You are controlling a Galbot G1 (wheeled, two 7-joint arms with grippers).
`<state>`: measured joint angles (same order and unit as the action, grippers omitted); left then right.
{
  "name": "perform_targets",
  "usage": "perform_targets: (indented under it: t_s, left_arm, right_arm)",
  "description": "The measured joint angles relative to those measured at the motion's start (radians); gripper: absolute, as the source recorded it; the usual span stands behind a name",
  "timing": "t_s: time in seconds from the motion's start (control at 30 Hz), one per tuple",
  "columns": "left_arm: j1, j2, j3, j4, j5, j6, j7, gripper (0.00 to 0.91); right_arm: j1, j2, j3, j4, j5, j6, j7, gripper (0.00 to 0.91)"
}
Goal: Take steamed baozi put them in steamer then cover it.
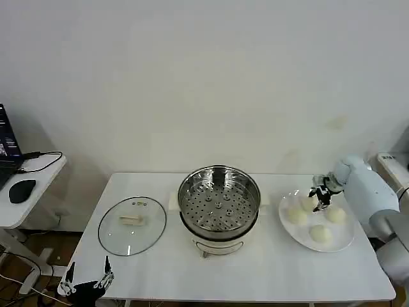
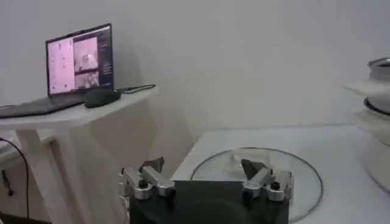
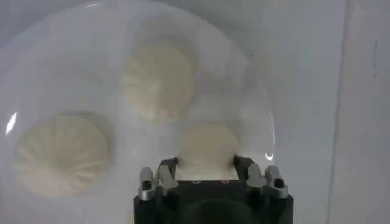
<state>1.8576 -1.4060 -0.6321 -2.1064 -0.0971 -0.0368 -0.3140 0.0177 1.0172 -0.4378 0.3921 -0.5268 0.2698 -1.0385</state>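
Hanging open at the counter's (image 1: 255, 281) 7 o'clock edge: left tool (image 1: 85, 279). Straddling one steamed baozi (image 3: 207, 149) on white plate (image 1: 348, 240), 3 o'clock of empty steamer (image 1: 219, 203): right tool (image 3: 206, 165), open, fingers either side.

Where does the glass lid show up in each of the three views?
Head view: the cover lies flat on the table, left of the steamer.
Left wrist view: it lies just beyond the open left gripper, cream handle up.
Right wrist view: not in it.
Shared landmark: the steamer, at the left wrist picture's right edge.
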Motion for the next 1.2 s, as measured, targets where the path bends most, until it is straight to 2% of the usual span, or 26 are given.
perform_targets:
  t_s: [0.33,0.53,0.9,1.2]
  left_arm:
    - [-0.009,0.001,0.002,0.01,0.0,0.002,-0.001,0.907]
    - [-0.019,0.004,0.009,0.019,0.001,0.005,-0.001,0.907]
    - [-0.036,0.017,0.015,0.033,-0.006,0.008,-0.001,0.907]
    - [-0.061,0.023,0.018,0.044,-0.017,0.026,0.0,0.907]
  right_arm:
    - [0.007,-0.032,-0.013,0.043,0.018,-0.004,-0.002,0.514]
    - [0.035,-0.091,-0.06,0.156,0.081,-0.024,-0.013,0.514]
    - [0.183,-0.249,-0.259,0.493,0.27,-0.082,-0.016,0.524]
    - [0.375,-0.26,-0.463,0.707,0.411,-0.096,-0.009,0.524]
